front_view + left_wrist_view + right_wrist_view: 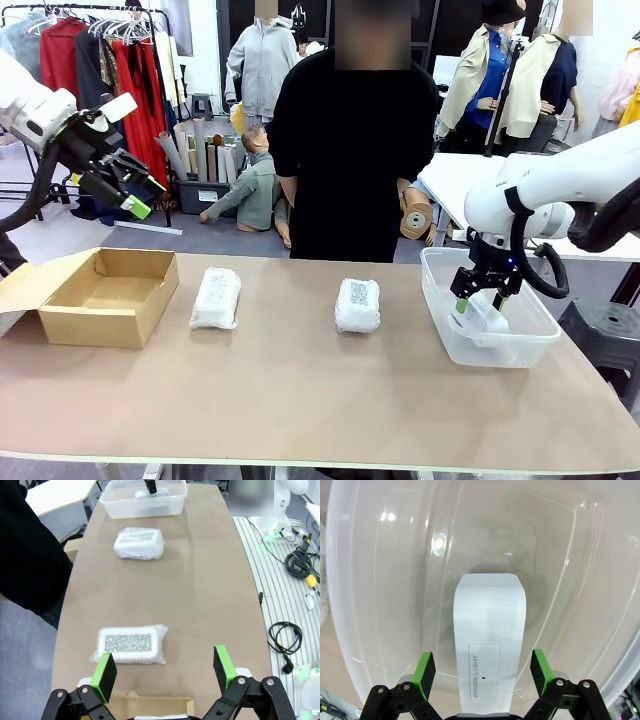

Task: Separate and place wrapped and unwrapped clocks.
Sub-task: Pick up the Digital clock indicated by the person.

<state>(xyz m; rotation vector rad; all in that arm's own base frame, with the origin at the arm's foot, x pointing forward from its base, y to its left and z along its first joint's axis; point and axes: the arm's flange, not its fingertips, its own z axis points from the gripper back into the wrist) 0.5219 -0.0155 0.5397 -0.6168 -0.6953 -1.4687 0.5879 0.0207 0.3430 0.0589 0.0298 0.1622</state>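
Three clocks are on show, and we judge the sorting to be partly done. The bare clock (490, 640) lies flat on the floor of the clear tub (500, 350), which sits at the right end of the tabletop (300, 400). The right gripper (478, 300) hangs inside the tub directly over that clock. Its jaws are spread wide, with a green pad on either side and neither touching, so it grasps nothing. The two wrapped clocks lie toward the far edge, well apart. One (216, 297) is just beside the open cardboard box (95, 325) at the left end, and the other (357, 305) is near the middle, between the first and the tub. The box looks empty from the front, so we take it to be the place for the wrapped pair, though nothing in the frames confirms that. The left gripper (145, 197) is raised high above the left end, jaws released and holding nothing. Its wrist view looks down on the nearer wrapped clock (131, 644). We think the next move is for the right arm to lift clear of the tub walls. The left arm then needs to descend, set its pads across the short sides of that nearer bundle, and close gently, since bubble wrap gives and may slip.
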